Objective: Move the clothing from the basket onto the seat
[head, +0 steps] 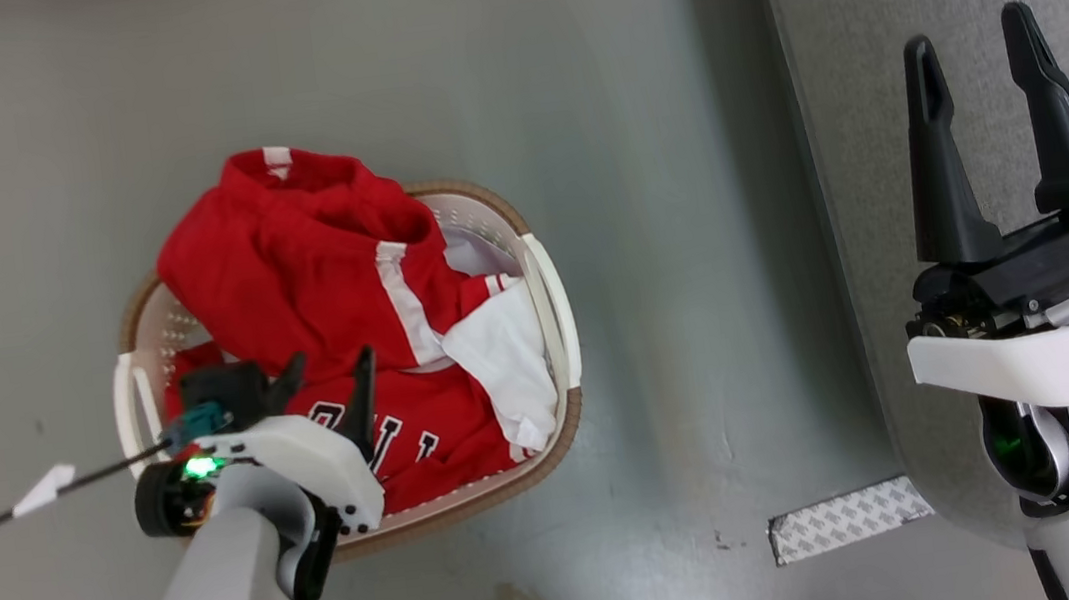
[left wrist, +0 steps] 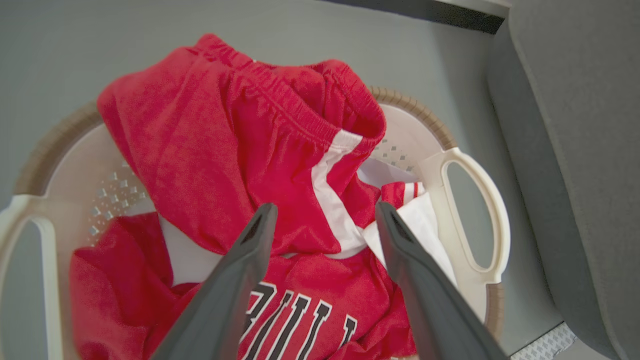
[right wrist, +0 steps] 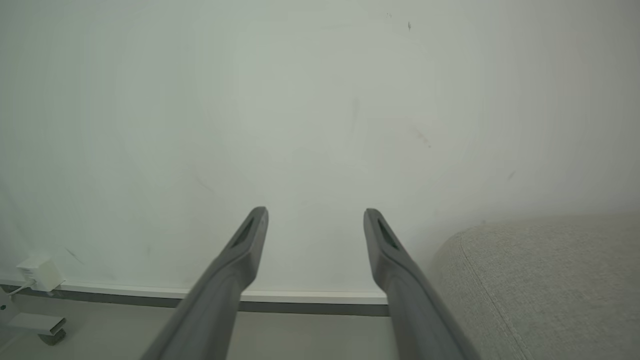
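My left gripper (head: 330, 363) hangs over the near end of the basket (head: 559, 322). Fingers point down into it, jaws spread wide, nothing between them. The tips look just above the jersey (head: 308, 255); whether they touch it I cannot tell. The jersey lies heaped in the basket, a separate red garment humped over the far rim and the lettered panel flat at the near end. A white cloth (head: 513, 358) is tucked at the side toward the seat (head: 880, 59). I judge the arm is placed here because the pile stands proud of the rim, so a straight drop and pinch on the lettered panel should catch fabric. The seat stands to the right of the basket, bare floor (head: 677, 223) between. My right gripper (head: 967, 29) hangs over the seat's edge, well apart from the basket, jaws wide and empty, likely parked clear of the lift path.
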`<state>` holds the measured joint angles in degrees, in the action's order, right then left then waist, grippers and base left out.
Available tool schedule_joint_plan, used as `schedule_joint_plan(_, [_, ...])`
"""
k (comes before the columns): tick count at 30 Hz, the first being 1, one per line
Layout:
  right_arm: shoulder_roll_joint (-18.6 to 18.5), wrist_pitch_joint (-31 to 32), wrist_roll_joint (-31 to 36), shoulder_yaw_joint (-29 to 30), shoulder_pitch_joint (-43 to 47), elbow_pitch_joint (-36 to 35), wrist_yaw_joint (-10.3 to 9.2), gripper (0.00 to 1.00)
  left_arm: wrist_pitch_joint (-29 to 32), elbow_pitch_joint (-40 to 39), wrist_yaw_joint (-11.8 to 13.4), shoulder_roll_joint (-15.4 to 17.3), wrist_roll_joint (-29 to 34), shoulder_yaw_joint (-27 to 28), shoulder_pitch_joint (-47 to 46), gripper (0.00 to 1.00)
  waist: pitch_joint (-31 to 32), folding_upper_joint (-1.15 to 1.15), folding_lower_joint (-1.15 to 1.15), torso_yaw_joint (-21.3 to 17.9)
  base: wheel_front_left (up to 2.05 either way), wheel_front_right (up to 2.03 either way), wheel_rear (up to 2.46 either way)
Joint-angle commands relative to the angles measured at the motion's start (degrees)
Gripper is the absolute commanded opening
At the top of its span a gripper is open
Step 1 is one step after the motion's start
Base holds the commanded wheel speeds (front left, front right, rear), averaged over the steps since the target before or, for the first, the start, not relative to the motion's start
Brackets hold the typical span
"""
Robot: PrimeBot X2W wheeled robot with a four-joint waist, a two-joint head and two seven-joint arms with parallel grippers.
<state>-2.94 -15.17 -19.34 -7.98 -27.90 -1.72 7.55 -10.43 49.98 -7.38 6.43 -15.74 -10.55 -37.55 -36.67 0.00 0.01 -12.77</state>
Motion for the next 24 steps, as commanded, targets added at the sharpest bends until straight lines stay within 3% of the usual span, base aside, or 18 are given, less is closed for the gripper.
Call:
schedule_joint_plan(1, [0.0, 0.0, 0.0, -0.2, -0.9, -0.5, -0.12, 1.00, 1.1, 1.5, -0.1, 1.0, -1.5, -1.3, -1.4, 1.00, -1.1, 0.00, -0.01, -0.7, 0.00, 0.00, 0.00])
schedule_joint_plan(12, [0.0, 0.0, 0.7, 0.0, -3.1, -2.8, -0.12, 1.00, 11.6, 10.7, -0.1, 4.3, -12.5, -14.0, -6.9, 1.00, -4.8, 0.00, -0.01, -2.8, 0.00, 0.00, 0.00])
schedule_joint_plan(24, [0.0, 0.0, 0.4, 0.4, -5.0, -5.1, -0.12, 1.00, 15.4, 16.9, -0.1, 7.9, -15.6, -22.3, -12.2, 1.00, -11.0, 0.00, -0.01, -5.1, 0.00, 0.00, 0.00])
